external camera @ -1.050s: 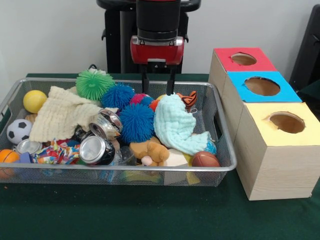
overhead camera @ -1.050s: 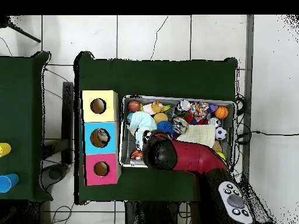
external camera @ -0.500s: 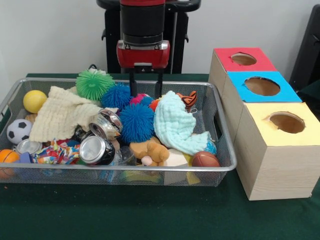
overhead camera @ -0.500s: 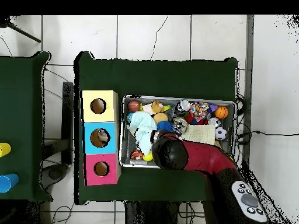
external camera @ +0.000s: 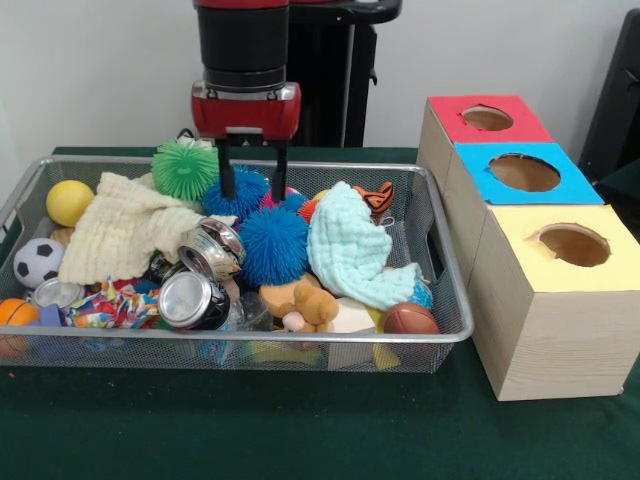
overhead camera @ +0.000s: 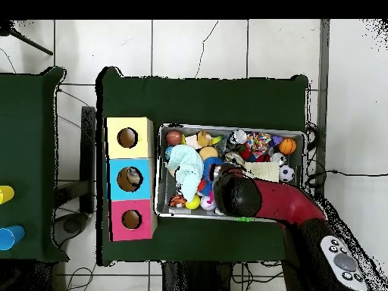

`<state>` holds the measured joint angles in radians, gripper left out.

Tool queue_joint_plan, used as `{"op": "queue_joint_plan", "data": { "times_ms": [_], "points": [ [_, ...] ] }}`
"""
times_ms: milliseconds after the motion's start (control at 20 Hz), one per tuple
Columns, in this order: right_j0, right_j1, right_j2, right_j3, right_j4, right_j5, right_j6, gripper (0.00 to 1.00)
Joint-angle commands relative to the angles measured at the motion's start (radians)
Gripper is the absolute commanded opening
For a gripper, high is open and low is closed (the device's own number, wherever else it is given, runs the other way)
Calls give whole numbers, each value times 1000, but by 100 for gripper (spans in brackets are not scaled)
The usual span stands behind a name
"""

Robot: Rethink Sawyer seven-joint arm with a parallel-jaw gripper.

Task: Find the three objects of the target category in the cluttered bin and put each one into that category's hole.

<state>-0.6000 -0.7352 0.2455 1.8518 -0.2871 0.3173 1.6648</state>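
My gripper (external camera: pixel 252 195) hangs open at the back of the wire bin (external camera: pixel 440 300). Its two fingers straddle the top of a small blue spiky ball (external camera: pixel 240 190), and nothing is held. A green spiky ball (external camera: pixel 185 168) lies just left of it, and a larger blue spiky ball (external camera: pixel 272 245) sits in front. A light blue cloth (external camera: pixel 350 250) lies to the right. Two crushed cans (external camera: pixel 190 298) rest near the front. Seen from above, the arm (overhead camera: pixel 236 195) covers the gripper.
Three boxes with holes stand beside the bin: red (external camera: pixel 487 120), blue (external camera: pixel 525 172) and yellow (external camera: pixel 572 245). The bin also holds a cream cloth (external camera: pixel 125 230), a yellow ball (external camera: pixel 68 202), a soccer ball (external camera: pixel 38 262), a brown football (external camera: pixel 410 318) and a plush toy (external camera: pixel 300 300).
In the front view the gripper has slid left along the back of the bin, from above the light blue cloth to the small blue spiky ball. It stayed open.
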Motion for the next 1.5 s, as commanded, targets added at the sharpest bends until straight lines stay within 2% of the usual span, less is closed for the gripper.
{"op": "queue_joint_plan", "data": {
  "times_ms": [50, 200, 450, 900, 1100, 1500],
  "points": [
    [-34, 30, 110, -138, -49, 194, -147, 100],
    [-38, 58, 114, -176, -51, 233, -154, 100],
    [-46, 86, 127, -208, -62, 255, -151, 100],
    [-53, 175, 150, -317, -79, 301, -179, 100],
    [-56, 197, 154, -334, -83, 297, -179, 100],
    [-72, 190, 131, -315, -96, 271, -155, 100]
  ]
}}
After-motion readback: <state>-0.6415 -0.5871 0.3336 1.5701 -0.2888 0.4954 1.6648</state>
